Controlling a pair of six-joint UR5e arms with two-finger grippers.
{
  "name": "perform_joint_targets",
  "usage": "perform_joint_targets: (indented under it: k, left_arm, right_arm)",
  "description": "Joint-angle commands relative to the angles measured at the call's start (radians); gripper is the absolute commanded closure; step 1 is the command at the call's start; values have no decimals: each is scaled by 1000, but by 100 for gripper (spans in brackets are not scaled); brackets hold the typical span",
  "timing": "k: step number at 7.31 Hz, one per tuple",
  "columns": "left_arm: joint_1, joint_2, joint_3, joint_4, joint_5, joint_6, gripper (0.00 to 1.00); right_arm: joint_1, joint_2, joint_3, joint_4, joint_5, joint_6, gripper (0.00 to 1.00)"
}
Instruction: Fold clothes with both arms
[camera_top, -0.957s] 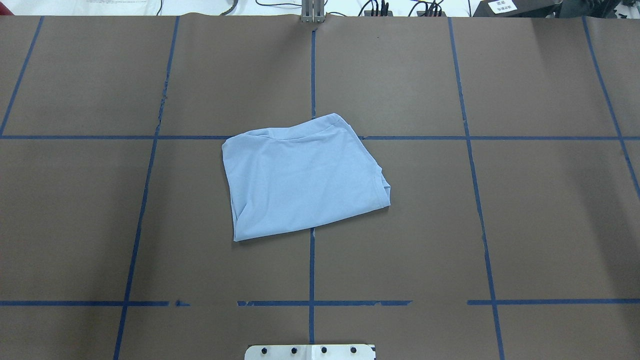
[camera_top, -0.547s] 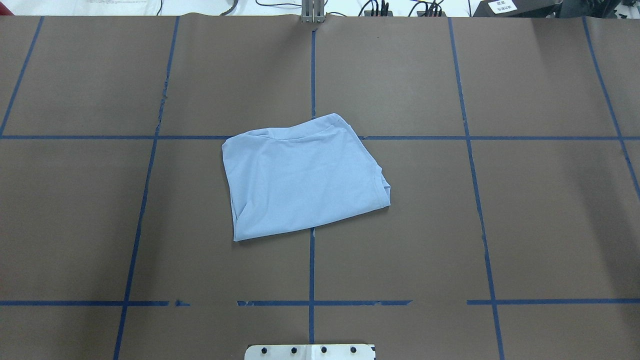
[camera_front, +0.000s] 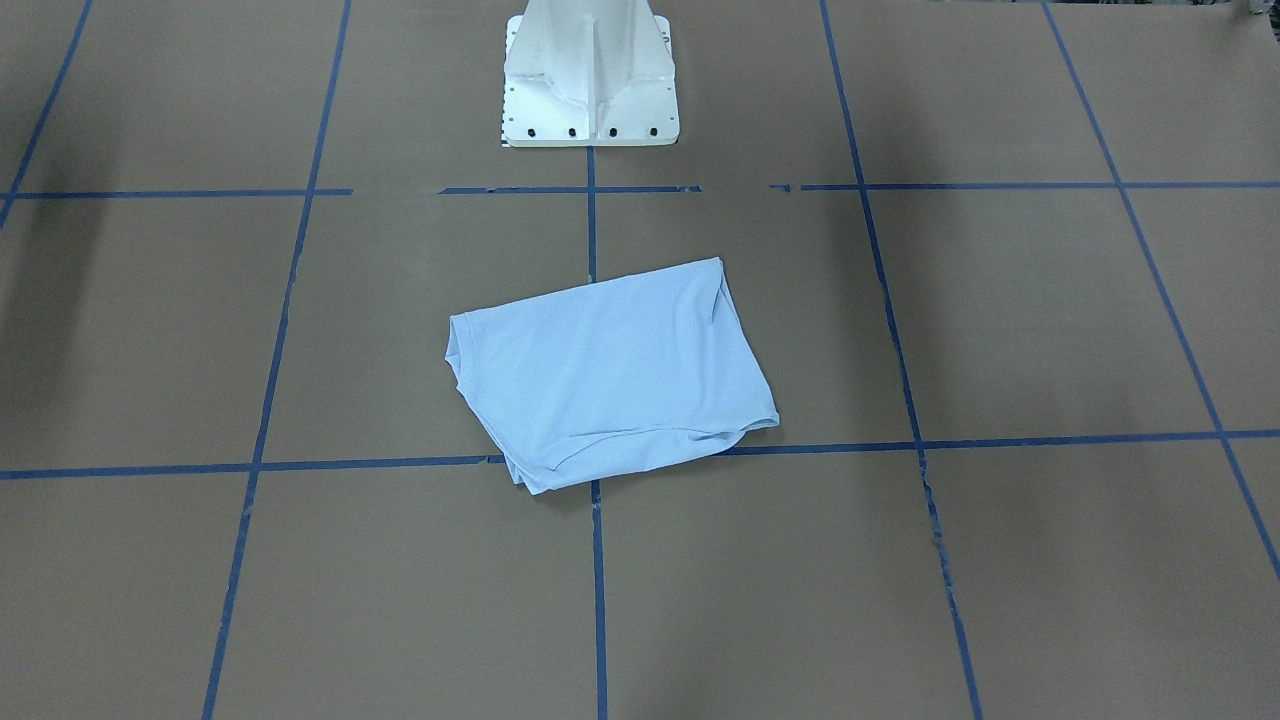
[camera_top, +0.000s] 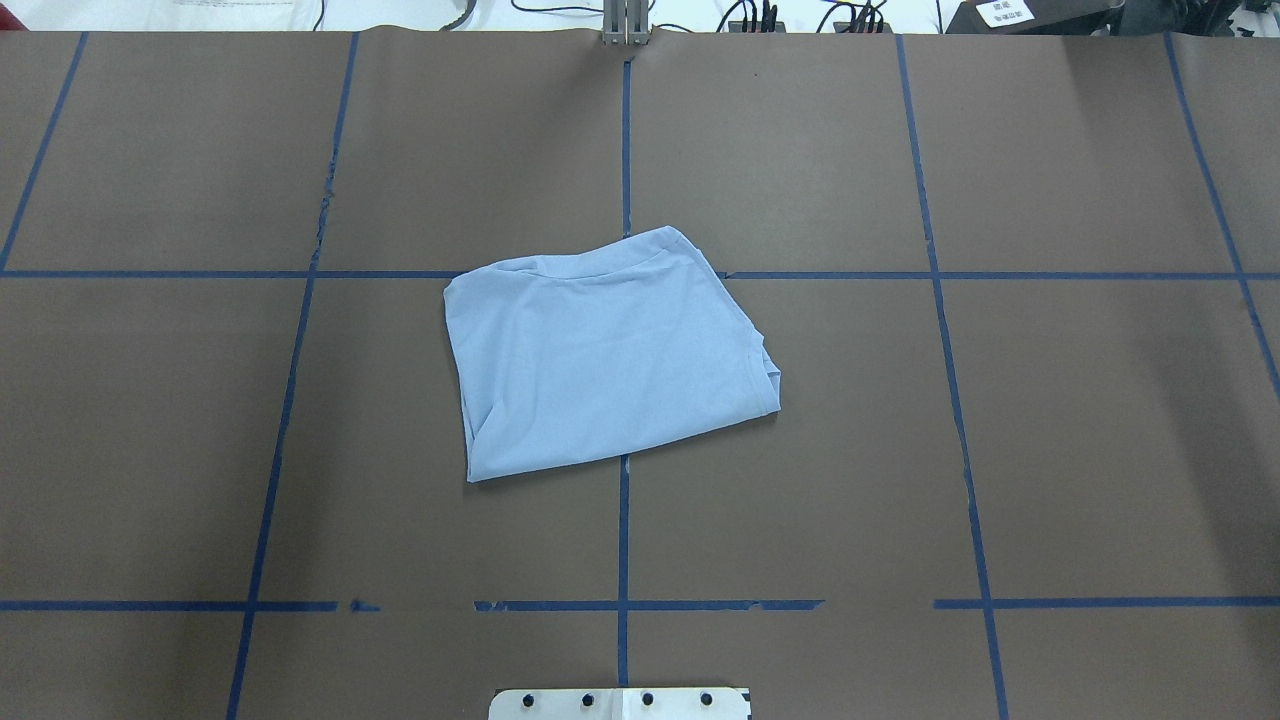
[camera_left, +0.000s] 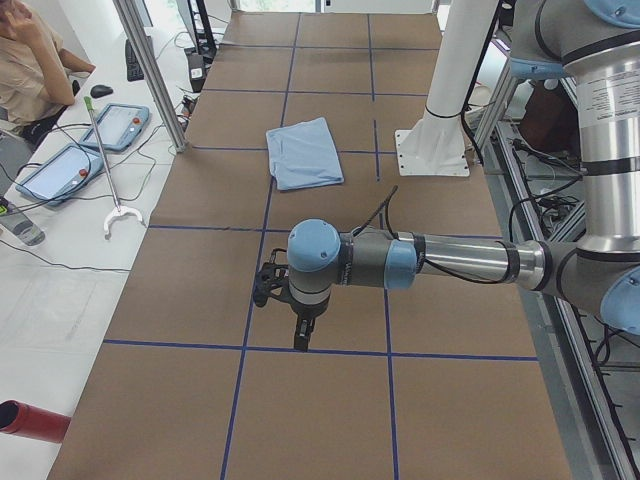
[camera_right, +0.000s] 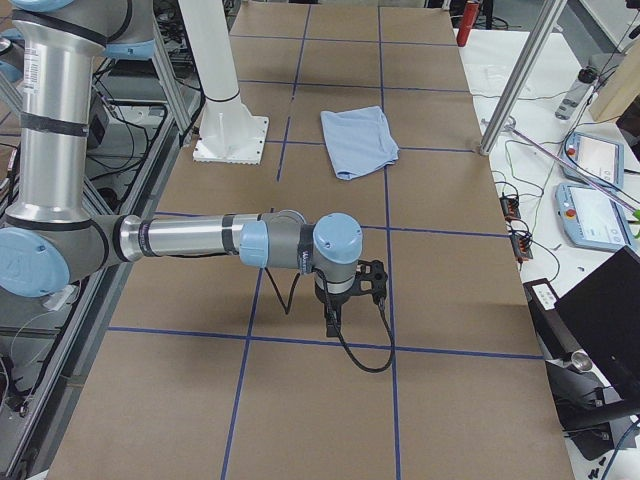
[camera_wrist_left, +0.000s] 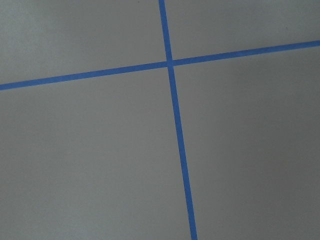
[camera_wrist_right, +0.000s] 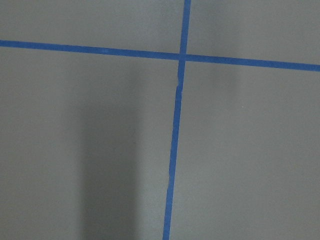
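Note:
The light blue T-shirt (camera_top: 600, 360) lies folded into a rough rectangle at the table's centre, with its print and tag hidden. It also shows in the front-facing view (camera_front: 610, 370) and in both side views (camera_left: 304, 152) (camera_right: 358, 140). My left gripper (camera_left: 303, 335) hangs fingers-down over the brown table, far from the shirt. My right gripper (camera_right: 332, 325) hangs the same way at the other end. I cannot tell whether either is open or shut. Both wrist views show only brown table and blue tape lines.
The white pedestal base (camera_front: 590, 70) stands at the robot's side of the table. A metal post (camera_left: 150, 70), tablets (camera_left: 115, 125) and a seated operator (camera_left: 25, 70) are beyond the far edge. A red object (camera_left: 30, 420) lies near the table's left end.

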Motion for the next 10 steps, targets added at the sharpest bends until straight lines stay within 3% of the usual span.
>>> perform_joint_targets:
  k: [1, 10]
  left_arm:
    - [1, 0, -12, 3, 0, -1, 0]
    - [1, 6, -14, 8, 2, 1, 0]
  right_arm:
    - [0, -2, -6, 30, 1, 0, 0]
    - [0, -2, 31, 32, 1, 92, 0]
